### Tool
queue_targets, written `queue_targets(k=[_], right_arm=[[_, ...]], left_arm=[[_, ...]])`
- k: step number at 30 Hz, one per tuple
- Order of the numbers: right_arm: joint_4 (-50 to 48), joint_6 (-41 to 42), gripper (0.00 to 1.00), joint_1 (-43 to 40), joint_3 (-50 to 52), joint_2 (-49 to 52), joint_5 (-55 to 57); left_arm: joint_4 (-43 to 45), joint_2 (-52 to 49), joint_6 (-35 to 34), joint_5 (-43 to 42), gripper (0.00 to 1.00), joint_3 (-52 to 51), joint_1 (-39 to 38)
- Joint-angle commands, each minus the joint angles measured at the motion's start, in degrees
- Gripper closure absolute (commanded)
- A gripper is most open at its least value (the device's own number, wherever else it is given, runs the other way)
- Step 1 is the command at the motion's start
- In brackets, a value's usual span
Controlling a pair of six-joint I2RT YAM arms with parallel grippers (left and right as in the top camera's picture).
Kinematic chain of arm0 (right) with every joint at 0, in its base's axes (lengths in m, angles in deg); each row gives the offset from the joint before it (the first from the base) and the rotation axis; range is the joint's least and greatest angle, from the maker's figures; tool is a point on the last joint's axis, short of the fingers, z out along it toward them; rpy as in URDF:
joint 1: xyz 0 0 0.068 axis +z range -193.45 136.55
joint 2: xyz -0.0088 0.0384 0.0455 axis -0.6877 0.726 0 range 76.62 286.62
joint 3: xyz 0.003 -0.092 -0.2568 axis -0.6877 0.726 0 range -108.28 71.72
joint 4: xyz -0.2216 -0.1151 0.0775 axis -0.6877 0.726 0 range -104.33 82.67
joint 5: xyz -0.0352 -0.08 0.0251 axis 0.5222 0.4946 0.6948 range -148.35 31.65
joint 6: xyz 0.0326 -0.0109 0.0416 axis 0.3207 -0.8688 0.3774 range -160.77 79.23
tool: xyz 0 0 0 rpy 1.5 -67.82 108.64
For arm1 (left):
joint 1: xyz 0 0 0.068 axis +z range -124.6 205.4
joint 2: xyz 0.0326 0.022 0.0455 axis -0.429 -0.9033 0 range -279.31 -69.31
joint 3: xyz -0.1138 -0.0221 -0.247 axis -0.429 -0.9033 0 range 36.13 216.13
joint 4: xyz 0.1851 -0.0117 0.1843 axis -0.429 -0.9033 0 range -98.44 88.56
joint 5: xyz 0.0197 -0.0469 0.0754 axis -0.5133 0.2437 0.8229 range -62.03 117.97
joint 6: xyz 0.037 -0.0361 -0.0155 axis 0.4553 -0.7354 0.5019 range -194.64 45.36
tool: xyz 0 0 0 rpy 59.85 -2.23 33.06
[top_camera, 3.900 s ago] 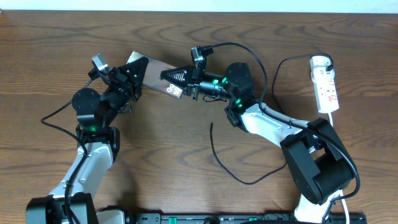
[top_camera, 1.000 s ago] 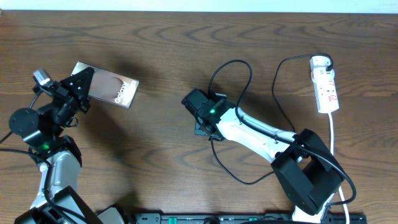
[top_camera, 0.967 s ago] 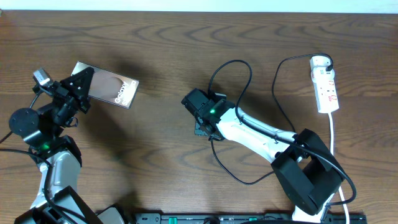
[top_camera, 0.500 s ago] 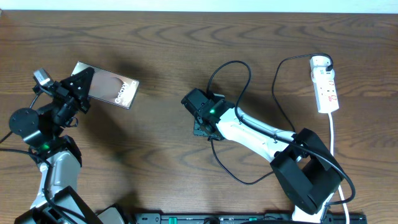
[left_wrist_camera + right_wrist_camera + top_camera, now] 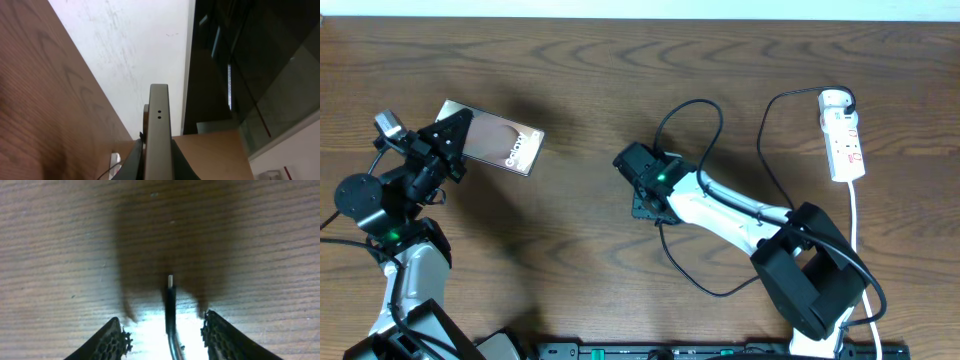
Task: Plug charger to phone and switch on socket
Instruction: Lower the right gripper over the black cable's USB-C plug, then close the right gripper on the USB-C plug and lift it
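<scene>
The phone (image 5: 505,143), pale with lettering on its face, is held off the table at the far left by my left gripper (image 5: 455,138), which is shut on its left end. The left wrist view shows the phone (image 5: 158,130) edge-on between the jaws of my left gripper (image 5: 158,167). The charger (image 5: 718,293) is a thin black cable looping across the table. Its plug tip (image 5: 170,281) lies on the wood between the two spread fingers of my right gripper (image 5: 167,332), which is open and touches neither side. Seen from overhead, my right gripper (image 5: 646,205) points down at the table's middle. The socket (image 5: 844,140) lies at the far right.
The socket's white cord (image 5: 857,215) runs down the right edge of the table. A black cable loop (image 5: 705,105) arches behind the right arm. The right arm's base (image 5: 815,290) stands at the front right. Bare wood lies between the phone and my right gripper.
Earlier both grippers met at the phone near the back centre. Since then the left carried the phone far left and the right dropped over the cable end. In the last second, barely any motion.
</scene>
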Motion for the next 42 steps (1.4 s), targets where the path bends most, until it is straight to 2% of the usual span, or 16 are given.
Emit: queue_targets(k=[1, 4, 8, 11, 13, 21, 31, 39, 42], right_arm=[[0.0, -0.4, 0.55, -0.4, 0.5, 1.0, -0.3], [0.0, -0.4, 0.65, -0.4, 0.5, 1.0, -0.4], [0.0, -0.5, 0.64, -0.4, 0.5, 1.0, -0.4], [0.0, -0.6, 0.67, -0.4, 0.5, 1.0, -0.4], [-0.1, -0.6, 0.72, -0.4, 0.5, 1.5, -0.5], [-0.3, -0.6, 0.75, -1.2, 0.5, 2.0, -1.9], [-0.3, -0.7, 0.99, -1.1, 0.5, 2.0, -1.9], [-0.6, -2.2, 0.99, -1.6, -0.4, 2.0, -4.0], [-3.4, -11.2, 0.99, -3.8, -3.0, 1.8, -16.9]], left_arm=[[0.9, 0.5, 0.1, -0.7, 0.93, 0.8, 0.2], [0.9, 0.5, 0.1, -0.8, 0.93, 0.8, 0.2], [0.9, 0.5, 0.1, -0.8, 0.93, 0.8, 0.2], [0.9, 0.5, 0.1, -0.8, 0.93, 0.8, 0.2], [0.9, 0.5, 0.1, -0.8, 0.93, 0.8, 0.2], [0.9, 0.5, 0.1, -0.7, 0.93, 0.8, 0.2], [0.9, 0.5, 0.1, -0.8, 0.93, 0.8, 0.2], [0.9, 0.5, 0.1, -1.0, 0.93, 0.8, 0.2], [0.9, 0.5, 0.1, -1.0, 0.93, 0.8, 0.2]])
